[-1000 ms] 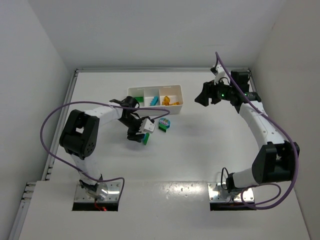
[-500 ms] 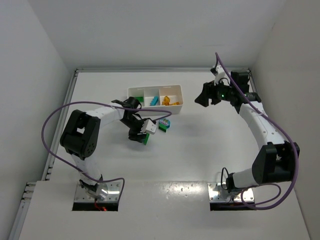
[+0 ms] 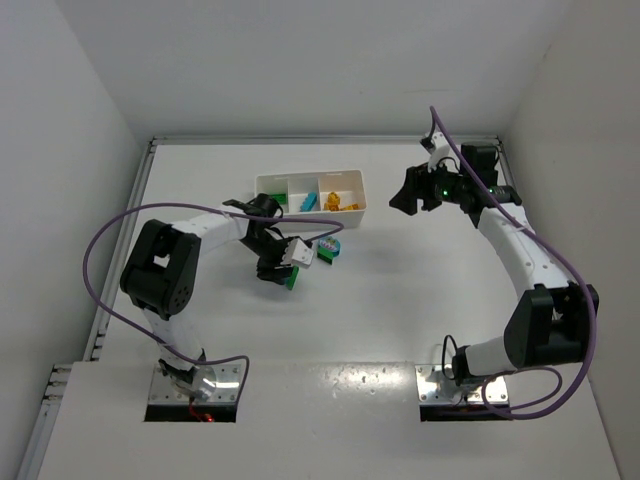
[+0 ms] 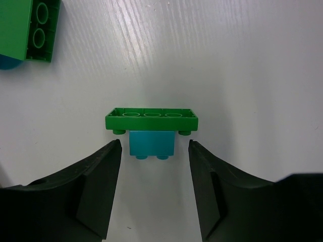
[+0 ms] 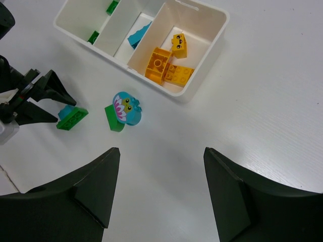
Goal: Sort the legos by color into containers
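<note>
You're on the pick. Your left claw [image 4: 155, 151] straddles a cyan brick [image 4: 151, 142] joined to a green plate [image 4: 151, 119] on the counter [image 4: 252, 75], jaws apart and touching nothing. Close squarely, then lift toward the tray [image 5: 209, 58]; the two colours likely need splitting. Your right claw [image 5: 159, 156] hangs unclenched and empty.

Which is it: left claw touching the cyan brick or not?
Apart. Left wrist view: bare table shows between the cyan brick and left claw on both sides.
</note>
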Motion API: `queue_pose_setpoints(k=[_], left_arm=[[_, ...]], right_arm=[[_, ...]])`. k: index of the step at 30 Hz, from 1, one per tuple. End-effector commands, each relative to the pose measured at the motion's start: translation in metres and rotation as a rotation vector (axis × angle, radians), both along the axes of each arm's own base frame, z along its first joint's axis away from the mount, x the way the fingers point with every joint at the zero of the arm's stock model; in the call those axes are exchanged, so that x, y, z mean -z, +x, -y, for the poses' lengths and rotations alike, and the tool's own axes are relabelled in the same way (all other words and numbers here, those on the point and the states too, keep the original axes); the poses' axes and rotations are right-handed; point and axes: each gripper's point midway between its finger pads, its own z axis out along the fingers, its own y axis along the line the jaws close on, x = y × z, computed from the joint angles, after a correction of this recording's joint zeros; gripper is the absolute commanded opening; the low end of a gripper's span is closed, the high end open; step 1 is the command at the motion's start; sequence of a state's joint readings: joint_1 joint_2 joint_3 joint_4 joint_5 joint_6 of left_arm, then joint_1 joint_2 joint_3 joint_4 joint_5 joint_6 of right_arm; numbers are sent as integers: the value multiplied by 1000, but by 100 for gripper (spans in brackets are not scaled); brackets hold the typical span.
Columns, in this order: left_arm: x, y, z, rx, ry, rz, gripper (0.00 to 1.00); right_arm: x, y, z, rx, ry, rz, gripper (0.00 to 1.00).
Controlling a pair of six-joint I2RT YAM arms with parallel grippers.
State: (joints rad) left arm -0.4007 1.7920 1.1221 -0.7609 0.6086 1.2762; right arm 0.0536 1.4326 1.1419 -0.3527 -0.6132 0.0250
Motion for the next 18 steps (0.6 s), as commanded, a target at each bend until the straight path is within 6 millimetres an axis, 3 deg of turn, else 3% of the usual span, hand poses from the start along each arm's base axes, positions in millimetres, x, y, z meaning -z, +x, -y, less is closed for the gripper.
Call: queue_pose_setpoints(k=[1, 10, 18], left_arm=[[-3, -3, 5, 17, -14, 6, 61], [0, -5, 12, 20, 8, -5, 60], [5, -2, 8, 7, 40, -8, 49]], right_arm=[[-11, -2, -1, -8, 16, 33, 68], [-9, 1, -1, -8, 16, 33, 68], [-6, 2, -1, -8, 16, 23, 68]])
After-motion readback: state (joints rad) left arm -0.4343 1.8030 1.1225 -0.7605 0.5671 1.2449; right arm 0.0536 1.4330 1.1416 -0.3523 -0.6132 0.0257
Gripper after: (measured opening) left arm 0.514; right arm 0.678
